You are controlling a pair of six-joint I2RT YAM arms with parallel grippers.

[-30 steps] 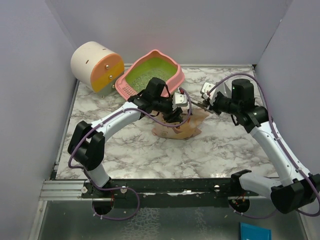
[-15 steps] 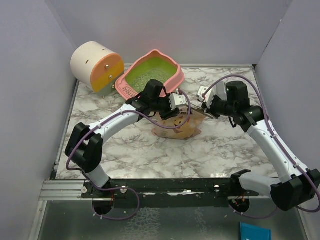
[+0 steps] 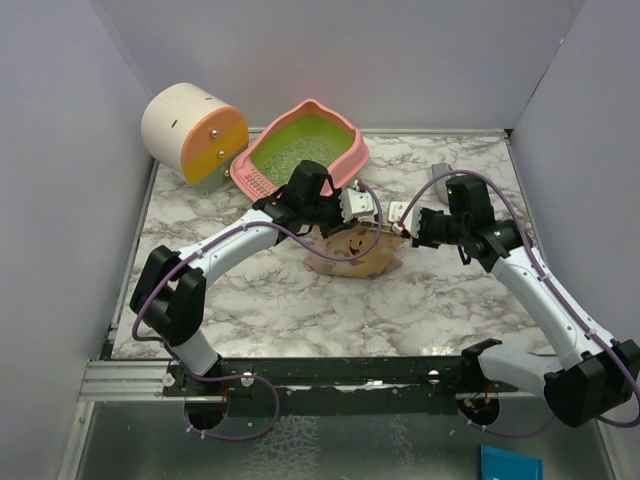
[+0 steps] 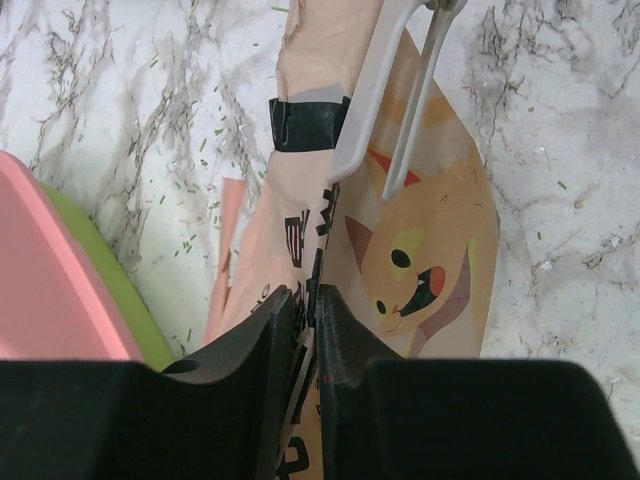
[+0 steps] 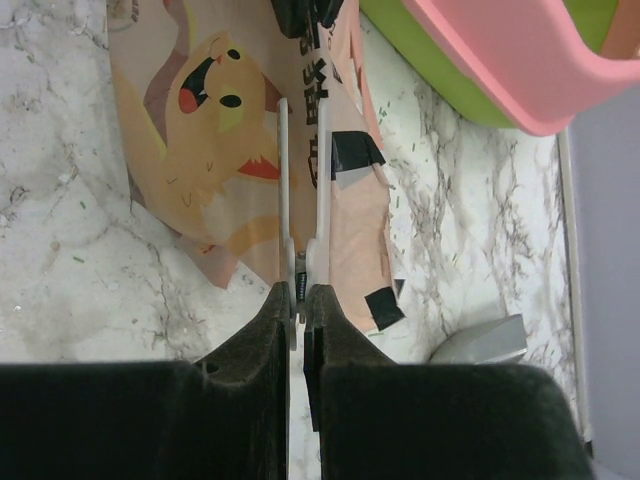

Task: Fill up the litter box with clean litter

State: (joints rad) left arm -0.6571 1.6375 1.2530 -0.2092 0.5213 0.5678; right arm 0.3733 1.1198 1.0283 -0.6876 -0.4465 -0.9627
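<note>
The left claw (image 4: pixel 304 293) is clenched on the folded upper edge of the tan cartoon-cat bag (image 4: pixel 430 250), which rests on the marble surface (image 3: pixel 250 300) at mid-depth. The right claw (image 5: pixel 298 292), just to its right, is clamped on the end of a white two-pronged tool (image 4: pixel 362 110) whose prongs reach over the bag beside a strip of black tape. The litter box (image 3: pixel 252 180) stands just beyond the bag toward the far left and holds a layer of pale clean litter (image 3: pixel 290 155) on its lime-green floor; a cream-and-orange cylinder (image 3: pixel 190 130) stands to the left of the box, a grey scoop (image 3: pixel 440 172) lies at the far right, and stray green flecks dot the surface near the box.
</note>
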